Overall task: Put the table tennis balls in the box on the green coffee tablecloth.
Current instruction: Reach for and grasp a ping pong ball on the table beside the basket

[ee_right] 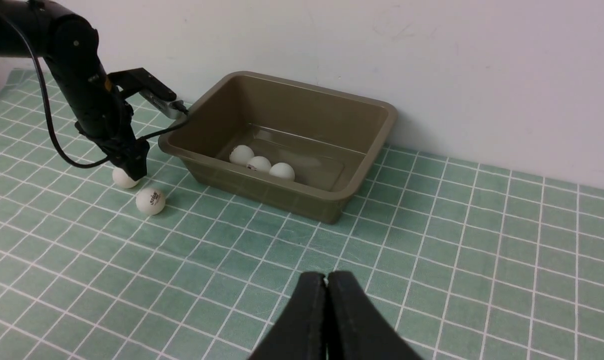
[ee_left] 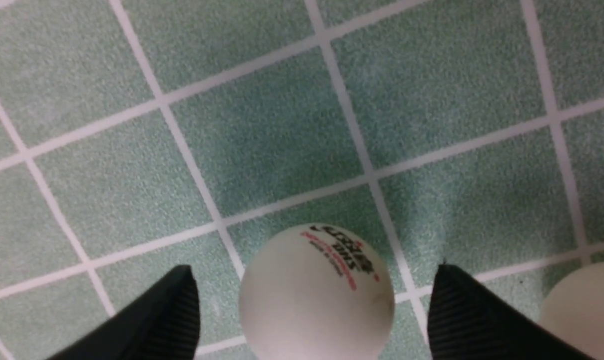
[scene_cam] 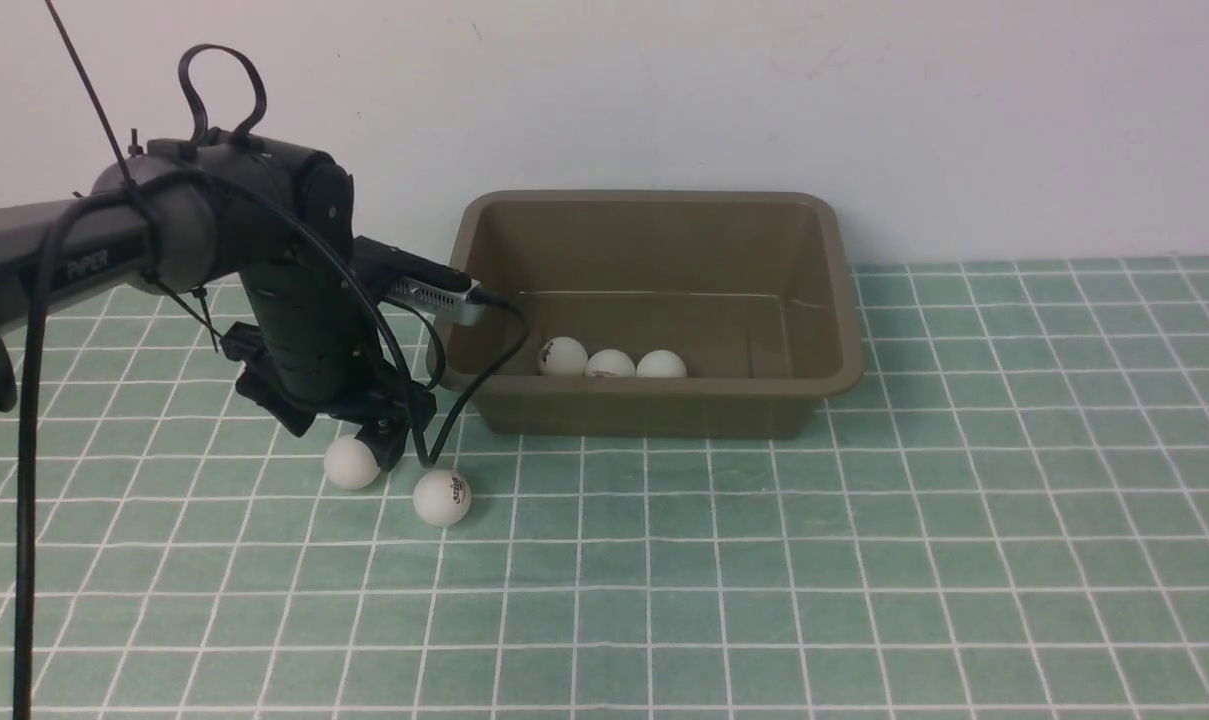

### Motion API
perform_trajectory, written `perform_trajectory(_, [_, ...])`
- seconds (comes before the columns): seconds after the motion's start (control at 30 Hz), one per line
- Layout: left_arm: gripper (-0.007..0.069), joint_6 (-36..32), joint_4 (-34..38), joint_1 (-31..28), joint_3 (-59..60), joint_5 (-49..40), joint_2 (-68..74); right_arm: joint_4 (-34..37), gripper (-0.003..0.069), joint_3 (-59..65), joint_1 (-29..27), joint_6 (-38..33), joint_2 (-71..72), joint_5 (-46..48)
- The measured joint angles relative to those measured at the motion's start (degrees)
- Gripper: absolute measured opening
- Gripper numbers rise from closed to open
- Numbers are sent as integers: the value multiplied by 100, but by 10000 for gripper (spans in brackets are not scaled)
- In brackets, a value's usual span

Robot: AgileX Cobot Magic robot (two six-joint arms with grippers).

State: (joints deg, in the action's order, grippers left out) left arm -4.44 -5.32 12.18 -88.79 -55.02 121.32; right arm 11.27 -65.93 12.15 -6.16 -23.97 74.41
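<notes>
Two table tennis balls lie on the green coffee tablecloth (scene_cam: 764,560), left of the box (scene_cam: 654,225). My left gripper (scene_cam: 369,450) is down over the farther-left ball (scene_cam: 349,464). In the left wrist view that ball (ee_left: 316,300), printed with a logo, sits between the fingers (ee_left: 461,315) with a gap on each side, so the left gripper (ee_left: 312,270) is open. The other loose ball (scene_cam: 442,497) lies just outside one finger, a little nearer the front. Three balls (scene_cam: 610,364) rest inside the olive-brown box. My right gripper (ee_right: 325,276) hangs shut and empty above the cloth.
The box stands against the white wall (scene_cam: 864,100). My left arm's black cable (scene_cam: 484,375) loops down beside the box's left end, close to its rim. Checked cloth stretches in front of and to the right of the box.
</notes>
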Motion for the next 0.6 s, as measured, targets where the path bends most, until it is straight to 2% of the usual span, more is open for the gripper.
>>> perform_trajectory(0.13, [391, 7, 0, 0, 0, -18, 0, 10, -18, 7, 0, 0, 0, 0])
perform_trajectory(0.2, [344, 7, 0, 0, 0, -38, 0, 13, -18, 7, 0, 0, 0, 0])
perform_trajectory(0.37, [345, 41, -195, 0, -83, -255, 0, 29, -18, 7, 0, 0, 0, 0])
perform_trajectory(0.6, [345, 214, -664, 0, -884, -1220, -122, 29, -18, 7, 0, -68, 0, 0])
